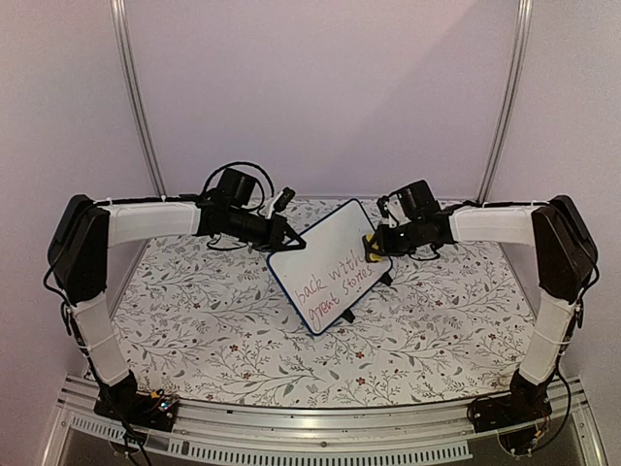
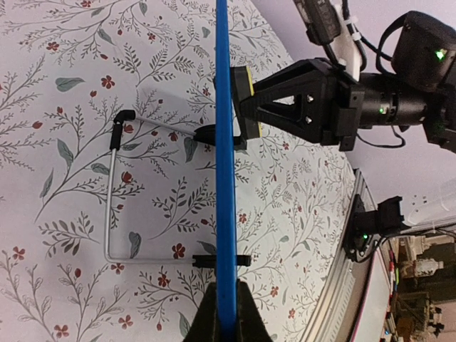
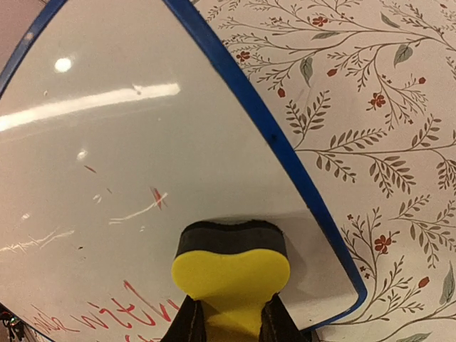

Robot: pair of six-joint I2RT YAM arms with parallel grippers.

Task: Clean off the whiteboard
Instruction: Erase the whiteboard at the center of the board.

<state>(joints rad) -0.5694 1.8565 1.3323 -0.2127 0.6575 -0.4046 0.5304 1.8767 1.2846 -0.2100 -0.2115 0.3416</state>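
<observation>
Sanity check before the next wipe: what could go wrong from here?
1. The left fingers pinch only the board's thin edge, so pressure from the sponge may twist it loose.
2. The sponge sits near the board's corner, so a stroke could run off the frame.
3. The sponge looks squashed between the right fingers and might slip out.

The whiteboard (image 1: 330, 264) stands up in the middle of the table (image 1: 194, 325), a wall between both arms. The left gripper (image 1: 290, 243) pinches its edge; the right gripper (image 1: 375, 246) holds a yellow sponge (image 3: 229, 274) on its face. A wire stand (image 2: 110, 206) sticks out behind. Both table sides are open room.
</observation>
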